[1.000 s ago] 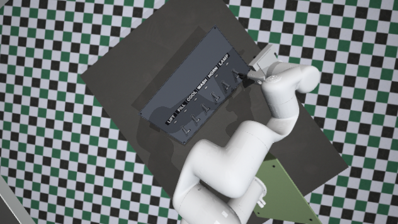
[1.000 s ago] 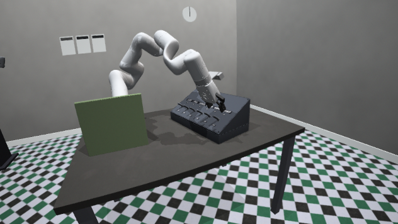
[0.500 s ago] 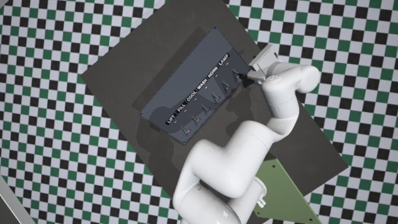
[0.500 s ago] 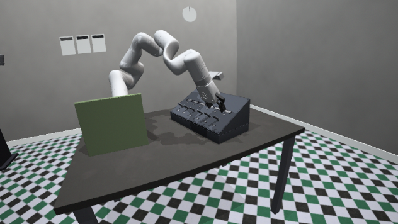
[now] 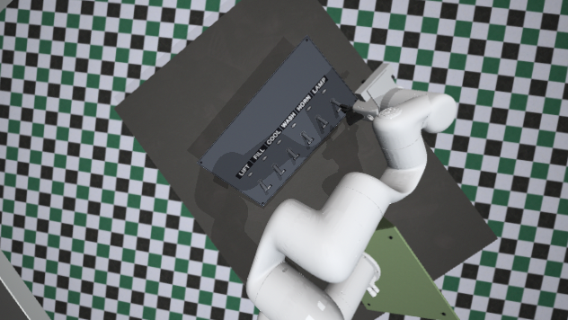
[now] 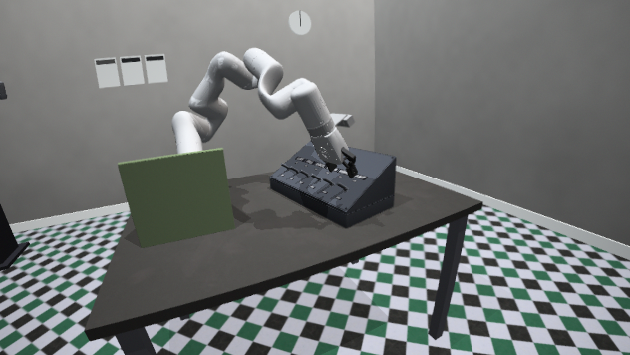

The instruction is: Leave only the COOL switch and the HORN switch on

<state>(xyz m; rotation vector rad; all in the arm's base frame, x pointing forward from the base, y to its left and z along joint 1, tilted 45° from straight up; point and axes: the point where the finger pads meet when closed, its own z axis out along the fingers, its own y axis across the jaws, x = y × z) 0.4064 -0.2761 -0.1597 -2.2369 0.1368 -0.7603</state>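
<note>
A dark table (image 5: 189,90) carries a slanted grey console (image 5: 274,112) near its middle, and a green board (image 6: 176,196) stands toward the table's 5 o'clock corner in the top view. The white arm (image 5: 341,211) reaches from that corner toward 1 o'clock. Six toggles run in a row along the console's lower edge; the COOL switch (image 5: 293,154) and the HORN switch (image 5: 321,121) sit third and fifth from the 7 o'clock end. The gripper (image 5: 346,108), fingers spread wide and holding nothing, is at the LAMP switch (image 5: 336,104), the row's 1 o'clock end.
</note>
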